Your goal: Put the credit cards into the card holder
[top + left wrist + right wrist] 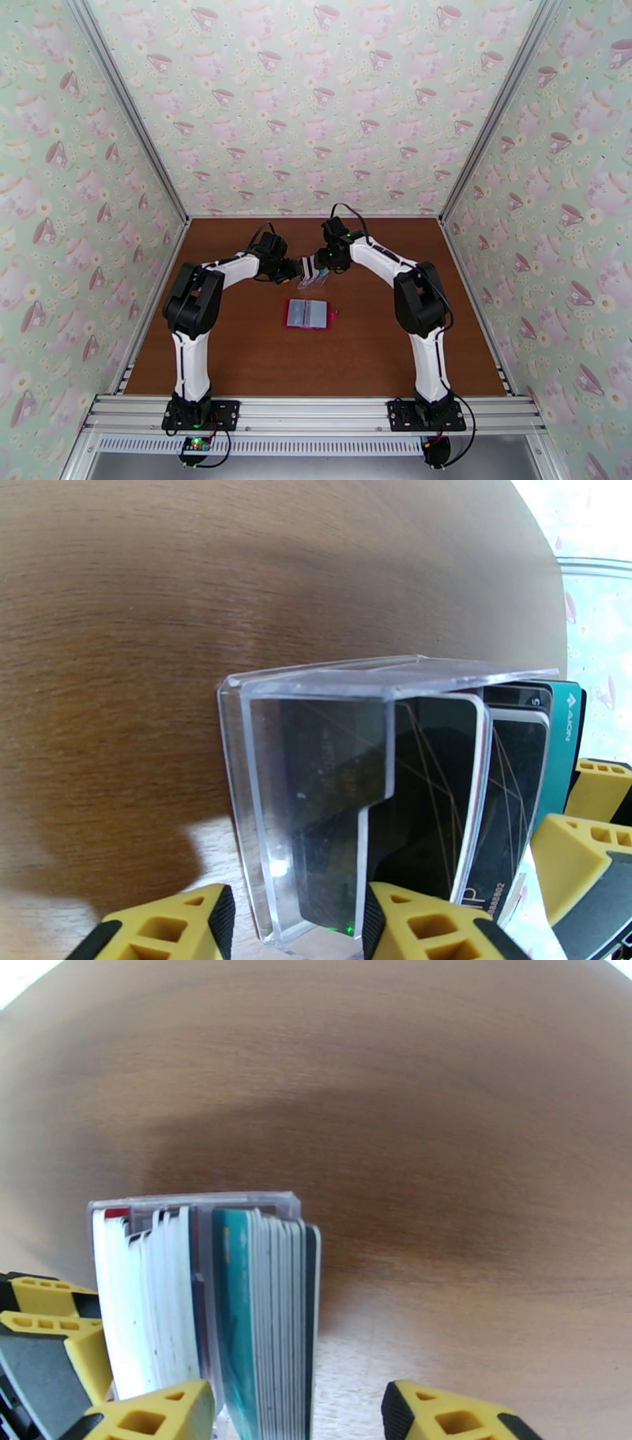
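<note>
- My left arm [225, 272] and right arm [383, 262] meet at the clear rack [316, 684], toward the back of the tabletop [237, 347].
- The credit cards [265, 1307] stand on edge in that rack. From the right wrist: a white bunch and a teal-fronted bunch, with a clear divider between. From the left wrist: black ones with thin gold lines, and a teal one behind.
- My left jaws are apart, straddling the rack's clear end. A gap shows between one finger [178, 922] and the plastic, so nothing is clamped.
- My right jaws are apart, either side of the teal-fronted bunch. One finger [154, 1414] is just beside the teal card; the other stands off, with bare tabletop between.
- The card holder [306, 313] is red and lies open and flat on the tabletop, pale pockets up. It is on the near side of the rack, apart from it, between my two arms.
</note>
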